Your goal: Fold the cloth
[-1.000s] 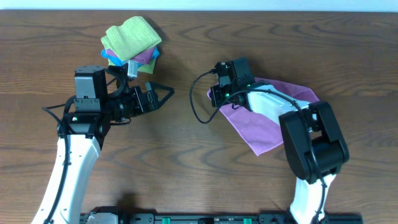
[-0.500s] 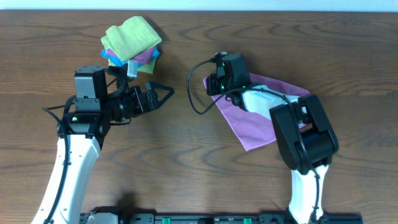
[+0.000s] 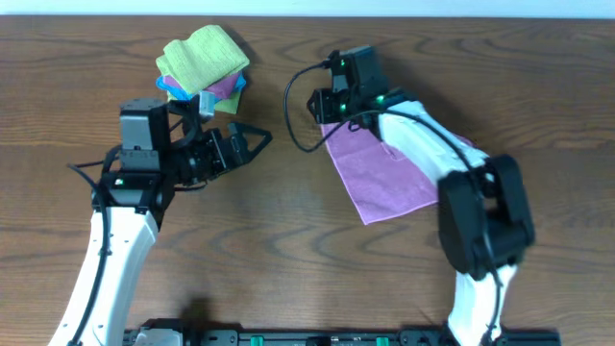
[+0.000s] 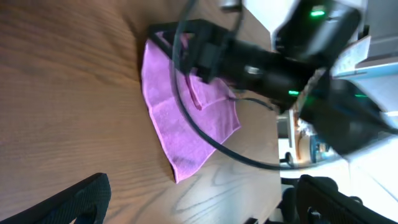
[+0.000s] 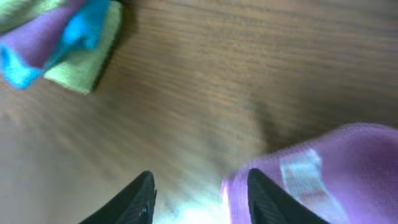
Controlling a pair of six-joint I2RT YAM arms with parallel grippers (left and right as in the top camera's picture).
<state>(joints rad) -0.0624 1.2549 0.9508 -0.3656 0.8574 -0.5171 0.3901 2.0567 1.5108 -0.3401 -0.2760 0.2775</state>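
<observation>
The cloth [image 3: 384, 175] lies on the table right of centre, a lilac sheet with a corner pointing toward me. My right gripper [image 3: 325, 108] hovers over its far left corner. In the right wrist view this gripper [image 5: 202, 199] is open, with bare wood between its fingers. The cloth [image 5: 339, 168] and its white label [image 5: 301, 169] lie just beside the right finger [image 5: 267, 199]. My left gripper [image 3: 255, 149] stands wide open over bare table, well left of the cloth. In the left wrist view the cloth [image 4: 180, 118] lies ahead of the left gripper [image 4: 199, 202], partly hidden by the right arm [image 4: 267, 59].
A heap of lime-green, blue and purple cloths [image 3: 202, 62] sits at the far left, behind my left gripper; it also appears as a pile [image 5: 56, 37] in the right wrist view. A black cable [image 3: 298, 144] loops from the right wrist over the wooden table [image 3: 269, 240].
My right gripper moved toward the far side, drawing the cloth's corner along so the cloth lies more compact. Its jaws, shut before, now stand apart. The left arm barely moved.
</observation>
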